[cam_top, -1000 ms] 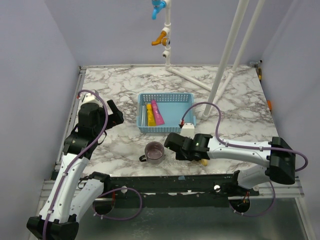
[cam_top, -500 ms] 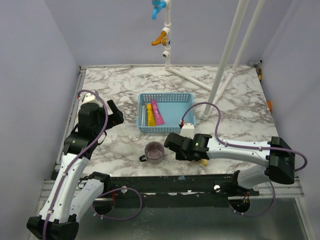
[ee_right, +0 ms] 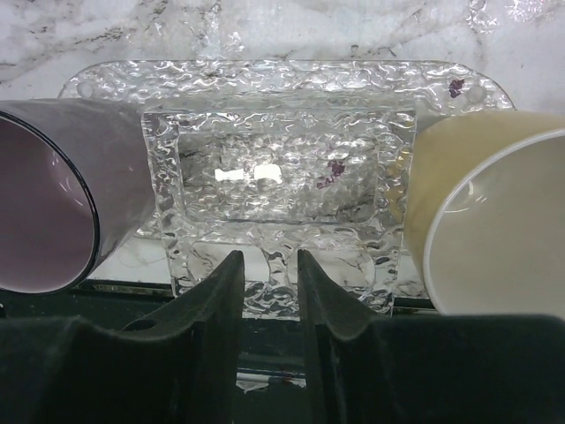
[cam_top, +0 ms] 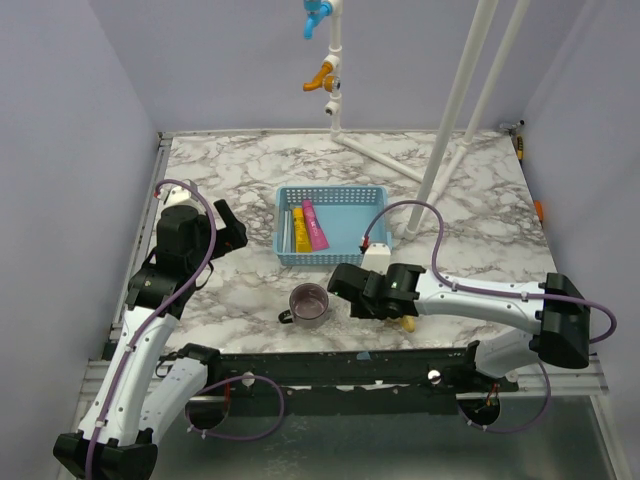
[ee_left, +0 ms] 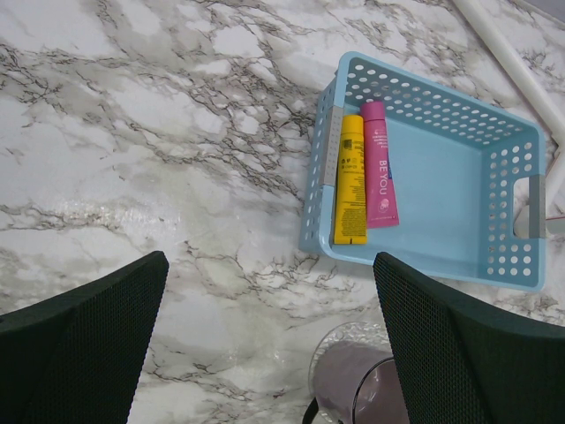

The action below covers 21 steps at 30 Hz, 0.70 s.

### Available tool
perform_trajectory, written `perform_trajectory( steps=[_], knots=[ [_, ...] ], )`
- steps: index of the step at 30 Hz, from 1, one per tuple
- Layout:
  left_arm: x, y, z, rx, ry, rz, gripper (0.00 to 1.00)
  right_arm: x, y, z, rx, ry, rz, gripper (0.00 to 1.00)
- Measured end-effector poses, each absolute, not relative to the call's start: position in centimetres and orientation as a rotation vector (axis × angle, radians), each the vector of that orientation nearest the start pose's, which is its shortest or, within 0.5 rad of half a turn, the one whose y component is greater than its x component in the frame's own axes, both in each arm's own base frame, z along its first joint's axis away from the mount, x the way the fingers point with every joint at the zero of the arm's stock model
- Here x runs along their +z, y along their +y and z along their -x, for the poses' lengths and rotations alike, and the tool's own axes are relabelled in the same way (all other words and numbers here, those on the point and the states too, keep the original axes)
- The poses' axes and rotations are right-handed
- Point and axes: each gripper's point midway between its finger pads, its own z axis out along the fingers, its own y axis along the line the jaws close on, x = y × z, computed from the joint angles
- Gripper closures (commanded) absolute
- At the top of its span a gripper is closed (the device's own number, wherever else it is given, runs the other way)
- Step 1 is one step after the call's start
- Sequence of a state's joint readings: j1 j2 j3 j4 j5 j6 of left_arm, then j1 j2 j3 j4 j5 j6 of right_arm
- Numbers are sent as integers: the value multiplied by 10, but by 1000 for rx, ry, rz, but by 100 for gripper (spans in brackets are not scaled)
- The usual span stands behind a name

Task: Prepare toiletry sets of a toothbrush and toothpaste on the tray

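A clear, bumpy tray [ee_right: 282, 79] lies at the table's front edge, with a purple mug [ee_right: 48, 203] on its left end and a cream mug [ee_right: 485, 221] on its right. My right gripper [ee_right: 267, 261] stands over the tray's near rim, its jaws a little apart with the rim in the gap. From above, this gripper [cam_top: 352, 298] covers most of the tray. The yellow toothpaste [ee_left: 350, 179] and the pink toothpaste [ee_left: 380, 177] lie side by side in a light-blue basket [ee_left: 441, 256]. My left gripper [ee_left: 269, 353] hangs wide open over bare marble, left of the basket. No toothbrush shows.
The purple mug [cam_top: 309, 302] stands just in front of the basket [cam_top: 345, 190]. White pipes [cam_top: 455, 100] slant up from the table's back right, with a valve post [cam_top: 333, 70] behind the basket. Walls close in the left and right sides.
My right gripper's jaws have parted at the tray's near rim. The left arm, mugs, basket and tubes have not moved.
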State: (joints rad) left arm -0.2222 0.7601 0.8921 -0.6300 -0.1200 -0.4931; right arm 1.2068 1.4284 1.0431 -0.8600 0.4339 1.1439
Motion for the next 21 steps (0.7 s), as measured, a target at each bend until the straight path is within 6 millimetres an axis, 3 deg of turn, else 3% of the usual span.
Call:
perform_trajectory(
  steps=[7, 16, 21],
  knots=[
    [235, -57, -260, -316, 2050, 354, 1, 113, 264, -146, 172, 2596, -17, 64],
    [233, -57, -261, -312, 2059, 355, 1, 165, 286, -164, 269, 2500, 34, 57],
    [231, -58, -262, -309, 2067, 356, 1, 193, 301, -188, 293, 2443, 64, 55]
  ],
)
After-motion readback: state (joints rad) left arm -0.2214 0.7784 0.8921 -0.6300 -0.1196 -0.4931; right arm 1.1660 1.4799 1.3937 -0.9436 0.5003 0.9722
